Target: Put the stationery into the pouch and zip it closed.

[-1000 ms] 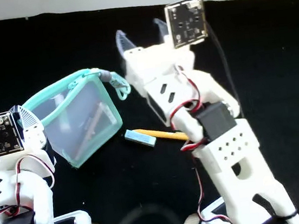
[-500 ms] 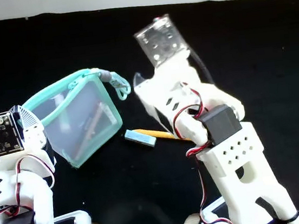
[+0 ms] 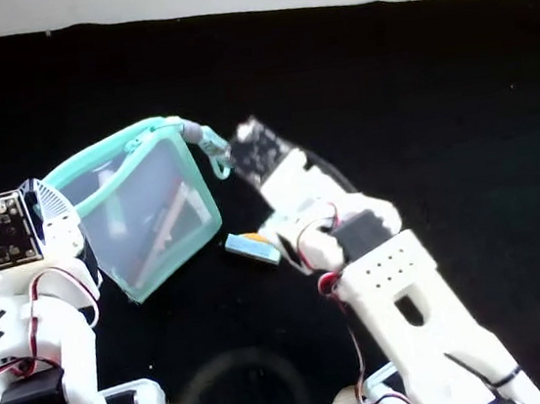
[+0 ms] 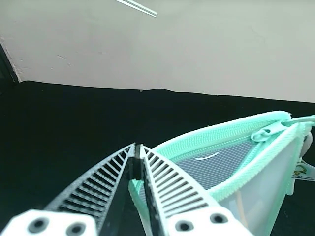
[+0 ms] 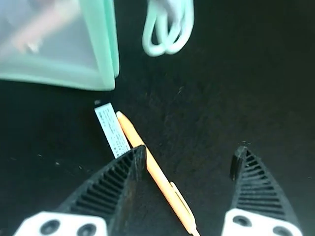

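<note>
overhead, right arm (image 3: pixel 398 285) hides most of pen (image 3: pixel 251 236); wrist view: pen (image 5: pixel 152 177) under spread jaws.

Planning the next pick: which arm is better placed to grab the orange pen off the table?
Right. The right gripper hangs open directly over the orange pen, while the left gripper is shut on the pouch rim, holding it up.

White arms (image 3: pixel 444 333), red wires (image 3: pixel 353 332), ribbed claw (image 5: pixel 190 153)

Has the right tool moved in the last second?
Yes: the right tool dropped toward the pouch, now open over the orange pen.
</note>
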Controlling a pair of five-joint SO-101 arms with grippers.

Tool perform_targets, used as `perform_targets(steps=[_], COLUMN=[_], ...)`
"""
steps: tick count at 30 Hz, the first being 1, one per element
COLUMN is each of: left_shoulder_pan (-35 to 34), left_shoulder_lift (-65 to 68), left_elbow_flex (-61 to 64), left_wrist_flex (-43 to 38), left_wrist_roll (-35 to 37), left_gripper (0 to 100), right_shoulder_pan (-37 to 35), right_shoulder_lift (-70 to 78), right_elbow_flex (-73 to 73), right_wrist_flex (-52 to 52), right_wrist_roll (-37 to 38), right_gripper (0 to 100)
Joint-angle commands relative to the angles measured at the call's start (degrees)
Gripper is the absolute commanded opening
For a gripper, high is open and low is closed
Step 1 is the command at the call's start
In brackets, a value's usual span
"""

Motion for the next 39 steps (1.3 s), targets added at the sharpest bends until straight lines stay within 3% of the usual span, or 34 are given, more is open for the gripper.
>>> perform_targets(steps=[1, 16, 28, 39], left_shoulder_pan=[-1.5, -6.4, -6.3, -6.1], left_shoulder_lift=[2.0, 1.9, 1.9, 1.8], left_elbow_flex=[2.2, 2.2, 2.2, 2.5], left_wrist_flex=[-0.1, -0.1, 0.2, 0.2], left_wrist_roll=[-0.4, -0.4, -0.4, -0.4], left_gripper=[1, 1, 1, 1], right_shoulder_pan=[0.5, -7.2, -7.3, -7.5], right_shoulder_lift=[-0.7, 0.6, 28.2, 34.0], right_elbow_flex=[6.7, 28.9, 11.5, 7.5], right_wrist_flex=[-10.7, -47.1, -47.7, -47.4], right_wrist_roll=[1.0, 1.0, 4.1, 4.5], right_gripper=[27.7, 27.7, 27.7, 27.7])
